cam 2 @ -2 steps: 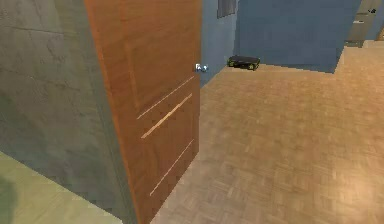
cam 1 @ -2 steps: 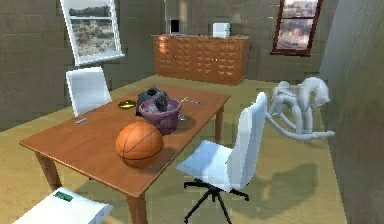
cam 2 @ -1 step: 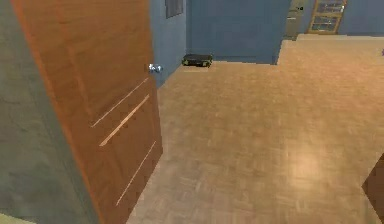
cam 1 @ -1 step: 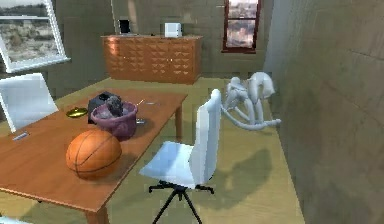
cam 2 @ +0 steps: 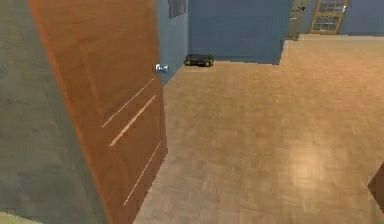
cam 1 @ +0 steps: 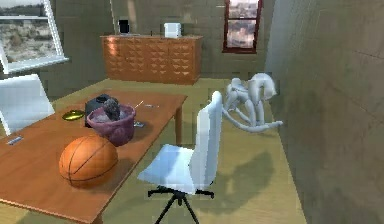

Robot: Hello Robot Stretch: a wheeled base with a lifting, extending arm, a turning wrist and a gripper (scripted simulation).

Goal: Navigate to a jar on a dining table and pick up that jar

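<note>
Forward view first: the dining table runs up the left side, warm brown wood. A basketball sits on its near end. Just past the ball stands a mauve bowl-shaped vessel, and touching its far side is a dark rounded pot. One of those two may be the jar, and I cannot tell which. A small yellowish dish lies to their left.

A white swivel chair is pulled up at the table's right edge, and another white chair is at the far left. Beyond, against the back wall, there's a low wooden dresser full of small drawers with a white box on top. A window is up to the right, and another window is at the left. A pale, curved-limbed shape is on the floor by the right wall.

Over to the arm side view: a wooden door fills the left, its handle at the edge. A blue wall is behind it, with a dark low object at its foot, and bare wooden floor takes up the rest.

As for the pincer, I cannot tell its state.
</note>
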